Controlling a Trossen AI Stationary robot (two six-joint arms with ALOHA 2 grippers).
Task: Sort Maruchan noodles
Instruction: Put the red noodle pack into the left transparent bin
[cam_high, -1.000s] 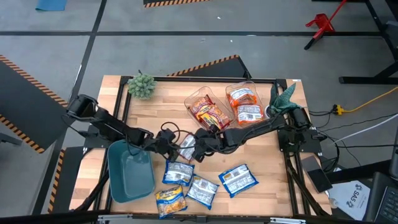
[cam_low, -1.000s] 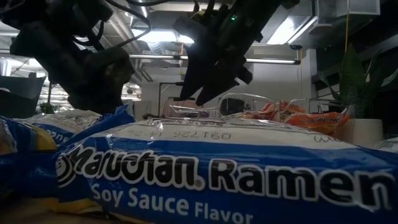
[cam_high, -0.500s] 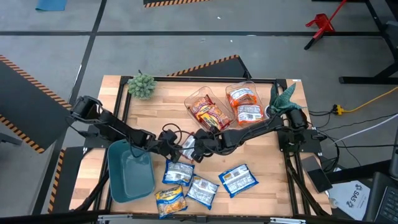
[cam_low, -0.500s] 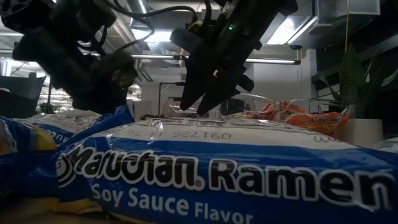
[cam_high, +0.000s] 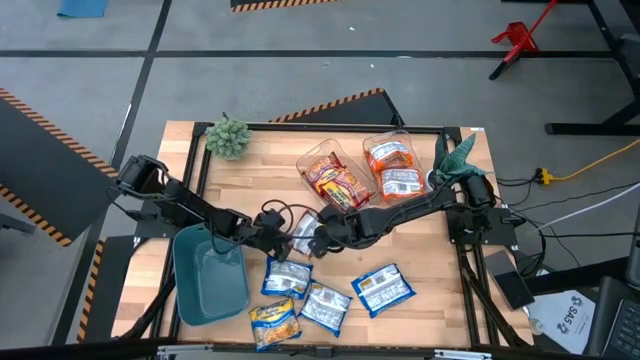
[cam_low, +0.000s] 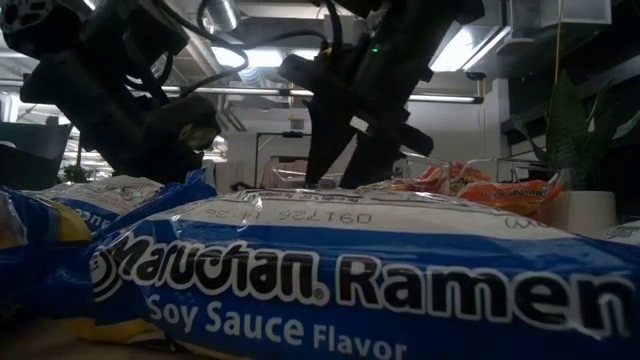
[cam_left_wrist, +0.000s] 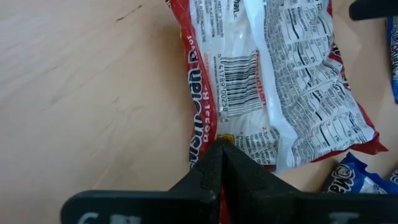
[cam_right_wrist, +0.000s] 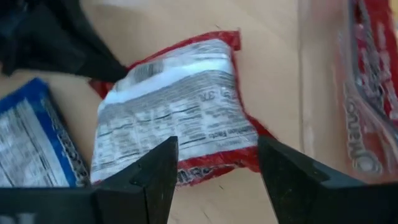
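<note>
A red-brown Maruchan packet (cam_high: 300, 232) lies back side up on the wood between both grippers. In the left wrist view the packet (cam_left_wrist: 273, 93) runs away from my left gripper (cam_left_wrist: 222, 158), which is shut on it. My right gripper (cam_right_wrist: 214, 168) is open above the packet (cam_right_wrist: 174, 106), both fingers over its red edge, touching nothing. In the high view the left gripper (cam_high: 276, 232) comes from the table's left and the right gripper (cam_high: 318, 238) from the right. The low view shows both the left gripper (cam_low: 185, 125) and the right gripper (cam_low: 345, 165) behind a blue packet (cam_low: 340, 280). My left gripper pinches the red-brown packet's sealed red edge (cam_left_wrist: 205, 140), near a corner, between its two shut fingers. The fingers come low from the table's left. The rest of the packet stretches away flat over the wood; whether it is lifted off cannot be told.
Three blue packets (cam_high: 287, 275) (cam_high: 325, 305) (cam_high: 383, 288) and a yellow one (cam_high: 275, 322) lie near the table's near edge. A teal bin (cam_high: 208, 275) sits left. Clear tubs hold red-brown packets (cam_high: 335, 180) and orange packets (cam_high: 392, 165). A small plant (cam_high: 228, 138) stands far left.
My right gripper has tipped its fingers downward and come down toward the red-brown packet, staying open. My left gripper has come down a little while staying shut.
</note>
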